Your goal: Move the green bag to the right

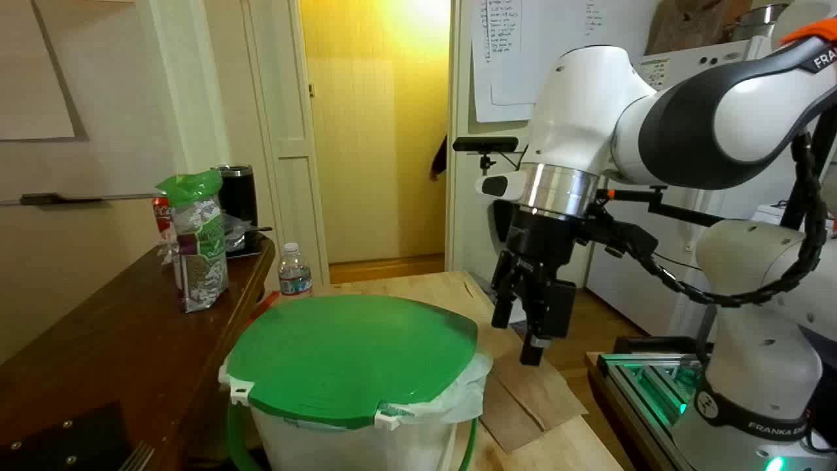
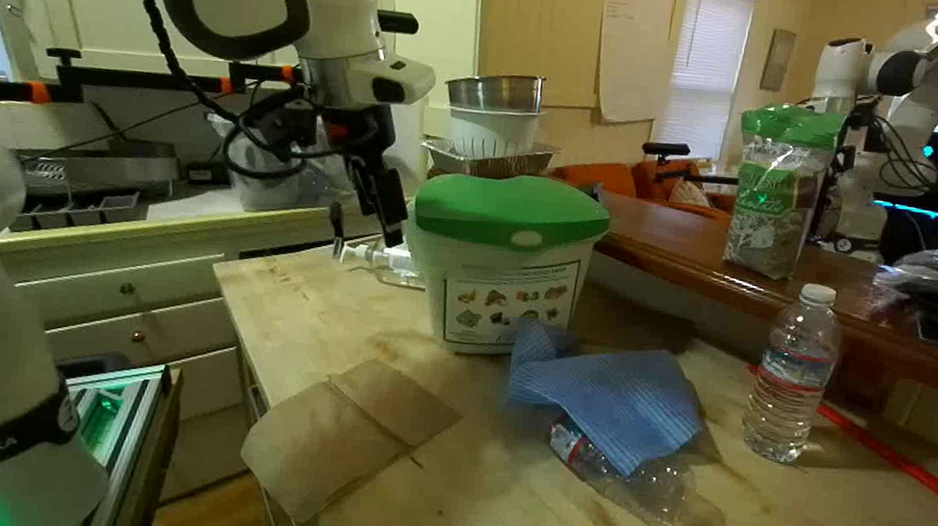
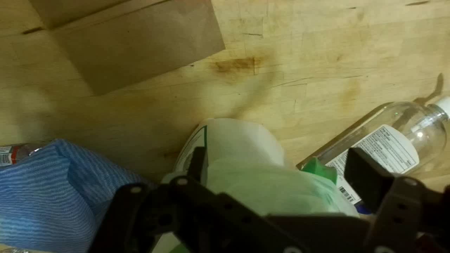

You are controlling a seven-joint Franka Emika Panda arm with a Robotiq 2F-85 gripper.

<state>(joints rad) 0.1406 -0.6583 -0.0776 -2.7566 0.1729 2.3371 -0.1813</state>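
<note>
The green bag (image 1: pixel 203 252) is a green, white and clear printed packet with a folded green top. It stands upright on the dark brown wooden ledge, and also shows in an exterior view (image 2: pixel 777 195). It is out of the wrist view. My gripper (image 1: pixel 516 339) is open and empty, pointing down beside the green-lidded bin, well away from the bag. It also shows in an exterior view (image 2: pixel 365 239). In the wrist view, the gripper's (image 3: pixel 277 154) fingers are wide apart, with the bin's pale liner seen between and beyond them.
The white bin (image 2: pixel 510 289) with a green lid (image 1: pixel 353 356) stands between gripper and ledge. A water bottle (image 2: pixel 793 375) stands near the ledge. A blue cloth (image 2: pixel 612 396), brown paper (image 2: pixel 351 434) and a clear bottle (image 3: pixel 379 140) lie on the table. A black tumbler (image 1: pixel 239 196) stands behind the bag.
</note>
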